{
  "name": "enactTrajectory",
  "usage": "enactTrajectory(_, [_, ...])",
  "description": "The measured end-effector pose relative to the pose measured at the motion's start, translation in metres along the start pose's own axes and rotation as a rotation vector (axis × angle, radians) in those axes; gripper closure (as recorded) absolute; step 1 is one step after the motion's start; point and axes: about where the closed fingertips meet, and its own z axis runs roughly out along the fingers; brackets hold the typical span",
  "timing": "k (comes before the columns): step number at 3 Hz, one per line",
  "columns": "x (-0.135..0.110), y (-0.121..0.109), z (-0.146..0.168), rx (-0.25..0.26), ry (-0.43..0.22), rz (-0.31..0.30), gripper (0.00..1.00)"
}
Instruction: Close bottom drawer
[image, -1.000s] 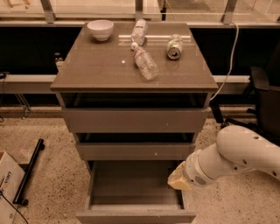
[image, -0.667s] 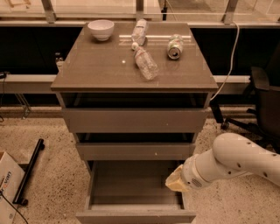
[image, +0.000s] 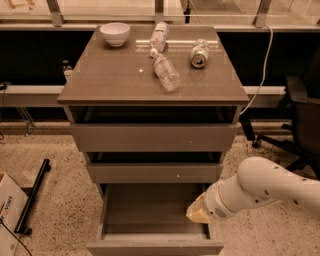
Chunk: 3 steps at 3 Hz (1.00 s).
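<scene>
The bottom drawer (image: 155, 246) of the grey-brown cabinet (image: 150, 80) stands pulled far out, its deep box bare inside and its flat front at the lower edge of the view. My gripper (image: 199, 212) comes in from the right on a white arm (image: 270, 187). It sits over the right rear part of the open box, by the right side wall. The middle drawer (image: 155, 172) and the top drawer (image: 152, 136) above it are pulled out only slightly.
On the cabinet top lie a white bowl (image: 115, 34), two clear plastic bottles (image: 165, 72) and a tipped can (image: 199, 54). A black office chair (image: 300, 115) stands to the right. A cardboard box (image: 10, 212) and a black bar (image: 32, 195) lie on the floor at left.
My arm and gripper have shifted a little to the left and down, further over the open bottom drawer. The drawer has not moved.
</scene>
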Motion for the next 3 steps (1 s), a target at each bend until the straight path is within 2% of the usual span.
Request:
enactTrajectory(1, [0.004,0.003,0.022,-0.033,-0.041,0.004,1.00])
enactTrajectory(3, [0.024,0.000,0.073,-0.156,-0.207,0.025,1.00])
